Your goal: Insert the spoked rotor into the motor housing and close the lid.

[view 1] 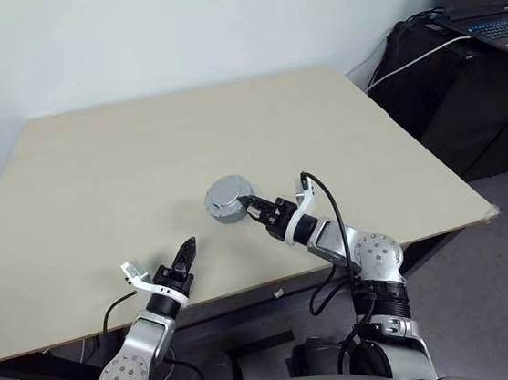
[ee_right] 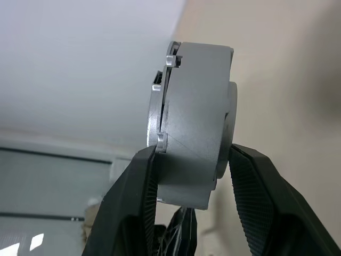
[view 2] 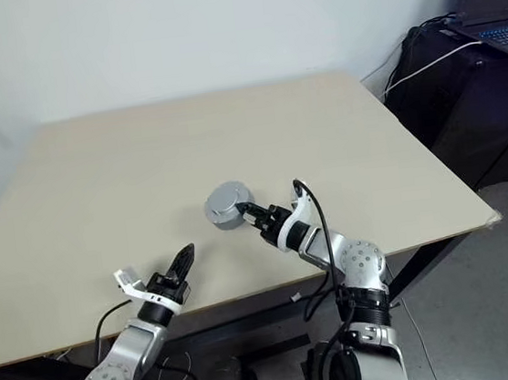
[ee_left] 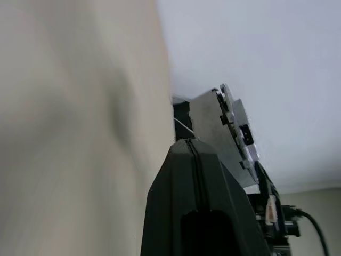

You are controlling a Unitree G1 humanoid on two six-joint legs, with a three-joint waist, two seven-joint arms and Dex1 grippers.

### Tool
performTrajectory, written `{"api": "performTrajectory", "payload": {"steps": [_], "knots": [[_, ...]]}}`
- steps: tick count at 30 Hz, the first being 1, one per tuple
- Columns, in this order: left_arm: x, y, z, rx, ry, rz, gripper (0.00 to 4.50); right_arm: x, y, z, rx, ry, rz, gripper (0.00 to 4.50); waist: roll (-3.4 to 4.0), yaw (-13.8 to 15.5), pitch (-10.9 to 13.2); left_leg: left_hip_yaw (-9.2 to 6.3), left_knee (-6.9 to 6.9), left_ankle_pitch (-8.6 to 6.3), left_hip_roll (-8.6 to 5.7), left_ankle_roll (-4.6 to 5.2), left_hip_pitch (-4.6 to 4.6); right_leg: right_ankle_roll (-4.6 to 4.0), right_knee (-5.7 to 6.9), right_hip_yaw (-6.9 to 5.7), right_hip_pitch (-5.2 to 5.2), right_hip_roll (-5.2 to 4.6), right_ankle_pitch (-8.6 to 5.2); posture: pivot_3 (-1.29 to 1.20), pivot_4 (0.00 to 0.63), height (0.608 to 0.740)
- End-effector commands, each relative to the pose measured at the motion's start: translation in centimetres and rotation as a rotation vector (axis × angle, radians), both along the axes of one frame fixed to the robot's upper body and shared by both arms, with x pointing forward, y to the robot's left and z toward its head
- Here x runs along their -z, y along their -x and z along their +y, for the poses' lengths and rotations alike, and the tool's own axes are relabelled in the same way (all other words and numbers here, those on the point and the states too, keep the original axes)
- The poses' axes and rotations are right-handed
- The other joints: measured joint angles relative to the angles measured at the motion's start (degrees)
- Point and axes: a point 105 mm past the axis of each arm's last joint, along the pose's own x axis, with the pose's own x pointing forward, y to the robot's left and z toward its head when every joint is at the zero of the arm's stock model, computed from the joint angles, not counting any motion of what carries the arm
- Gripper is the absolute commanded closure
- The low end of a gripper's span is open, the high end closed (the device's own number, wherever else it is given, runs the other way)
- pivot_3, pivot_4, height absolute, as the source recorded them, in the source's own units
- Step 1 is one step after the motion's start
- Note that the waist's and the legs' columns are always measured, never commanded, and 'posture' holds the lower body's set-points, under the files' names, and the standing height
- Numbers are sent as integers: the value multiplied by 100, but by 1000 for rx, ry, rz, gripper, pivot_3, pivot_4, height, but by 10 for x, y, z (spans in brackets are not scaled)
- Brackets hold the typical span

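We see the closed motor assembly [view 1: 226,199], a silver-grey round can with the lid [ee_right: 160,114] seated on one flat face, lifted off the surface [view 1: 96,171] and gripped at its near edge across its thickness by our right pincer [view 1: 252,205]. Its axis runs crosswise to the pincer's fingers, the can lying roughly flat between them. Our left pincer [view 1: 186,253] sits apart at the near edge, fingers pressed together and empty, so the right arm is nearer. We can read no brand, label or writing
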Motion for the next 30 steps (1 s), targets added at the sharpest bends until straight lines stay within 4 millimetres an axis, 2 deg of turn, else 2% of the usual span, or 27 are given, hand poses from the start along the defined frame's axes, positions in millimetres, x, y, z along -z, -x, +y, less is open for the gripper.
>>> {"api": "performTrajectory", "payload": {"steps": [1, 11, 12, 30], "knots": [[-10, 3, -22, 26, 147, -48, 3571, -18, 23, 39, -82, -165, -21, 2753, 0, 0, 0, 0, 0, 0, 0, 0, 0, 0, 0, 0, 0, 0, 0, 0, 0, 740], [-21, 13, -25, 59, 310, -115, 255, -15, 32, 45, -149, -144, -3, 2753, 0, -9, 0, 0, 1, 0, 0, 0, 3, 0, 1, 2, 3, 2, 0, 0, 0, 740], [-21, 13, -25, 58, 313, -121, 34, -14, 32, 45, -150, -138, -1, 2753, 0, -10, 0, 1, 1, 0, 0, 0, 3, 0, 1, 2, 3, 2, 0, 0, 0, 740], [-9, 7, -24, 24, 338, -81, 34, -19, 42, 50, -209, -144, -2, 2753, -1, -26, -1, 0, 3, 0, 0, 0, 4, 0, 1, 2, 6, 3, 0, 0, 0, 740]]}}
